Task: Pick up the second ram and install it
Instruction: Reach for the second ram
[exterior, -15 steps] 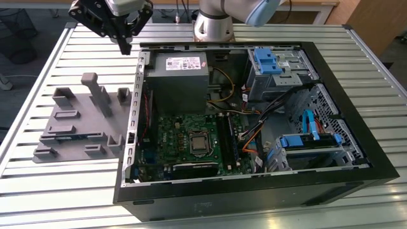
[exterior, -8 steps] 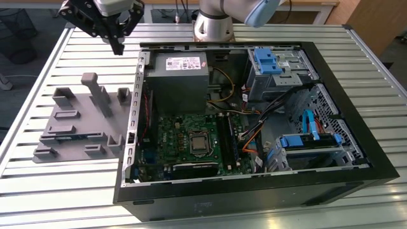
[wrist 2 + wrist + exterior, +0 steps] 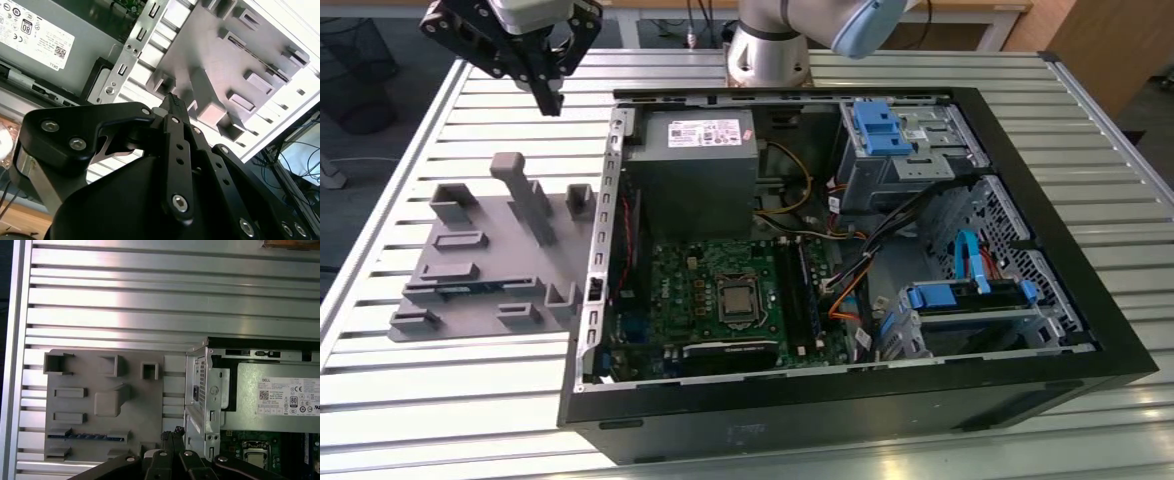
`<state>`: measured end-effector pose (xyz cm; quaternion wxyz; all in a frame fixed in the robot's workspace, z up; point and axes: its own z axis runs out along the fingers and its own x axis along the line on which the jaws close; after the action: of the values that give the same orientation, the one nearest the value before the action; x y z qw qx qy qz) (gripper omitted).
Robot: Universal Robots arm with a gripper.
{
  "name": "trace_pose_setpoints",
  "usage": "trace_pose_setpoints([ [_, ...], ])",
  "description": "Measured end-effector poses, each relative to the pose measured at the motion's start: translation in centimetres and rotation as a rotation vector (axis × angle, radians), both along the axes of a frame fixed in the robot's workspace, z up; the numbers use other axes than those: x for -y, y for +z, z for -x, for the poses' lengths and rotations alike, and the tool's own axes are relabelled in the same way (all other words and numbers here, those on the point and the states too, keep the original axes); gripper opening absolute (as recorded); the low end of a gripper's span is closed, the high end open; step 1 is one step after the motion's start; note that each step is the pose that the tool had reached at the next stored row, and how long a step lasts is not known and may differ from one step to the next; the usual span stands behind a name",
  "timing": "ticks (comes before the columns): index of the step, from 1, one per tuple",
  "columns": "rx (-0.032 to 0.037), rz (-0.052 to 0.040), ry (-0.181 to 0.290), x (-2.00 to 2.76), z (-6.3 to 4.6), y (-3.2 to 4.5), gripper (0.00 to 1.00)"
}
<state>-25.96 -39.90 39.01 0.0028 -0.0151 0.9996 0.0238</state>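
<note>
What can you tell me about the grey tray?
The tray is a flat grey plate, matte like plastic, with upright blocks, posts and small open boxes standing on it. It lies flat on the slatted metal table, close beside the open computer case, at the exterior view's left. In the first wrist view a thin blue ram sits on edge between small blocks near one side.

light: bright, diffuse | glare: white sheen on table slats (image 3: 150, 290) beside the computer case (image 3: 260, 395) in the first wrist view — strongest far from the case | shadow: case interior dim, soft shade along its outer wall | second wrist view: background away from the case blown white, my gripper (image 3: 172, 102) a dark mass
</note>
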Motion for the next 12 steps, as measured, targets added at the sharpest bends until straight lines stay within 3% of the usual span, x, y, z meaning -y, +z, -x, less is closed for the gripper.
trace_pose_setpoints([
  [12, 0.0, 0.0, 0.001, 0.0, 2.3, -0.03, 0.11],
])
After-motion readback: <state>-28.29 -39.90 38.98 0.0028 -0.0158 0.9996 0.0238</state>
